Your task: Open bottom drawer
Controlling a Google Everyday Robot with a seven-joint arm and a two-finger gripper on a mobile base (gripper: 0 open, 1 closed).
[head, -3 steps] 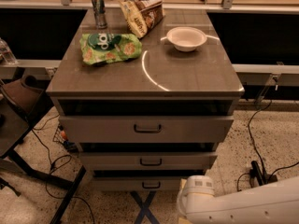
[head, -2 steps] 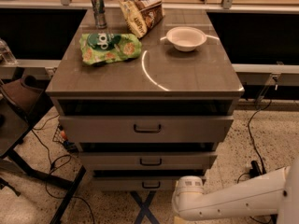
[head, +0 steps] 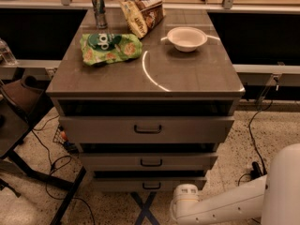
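Grey bottom drawer (head: 150, 184); tool (head: 183, 206) low beside it, state untellable; bag (head: 110, 48) lettering illegible.

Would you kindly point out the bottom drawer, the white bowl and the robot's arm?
bottom drawer (head: 151, 185), camera view, on its dark loop handle.
white bowl (head: 187, 38), camera view, inner centre.
arm (head: 220, 205), camera view, white forearm; gripper not in view.

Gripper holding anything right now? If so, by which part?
Nothing that shows. The gripper, low at the end of the arm, sits right of the bottom drawer; the drawer's handle is free.
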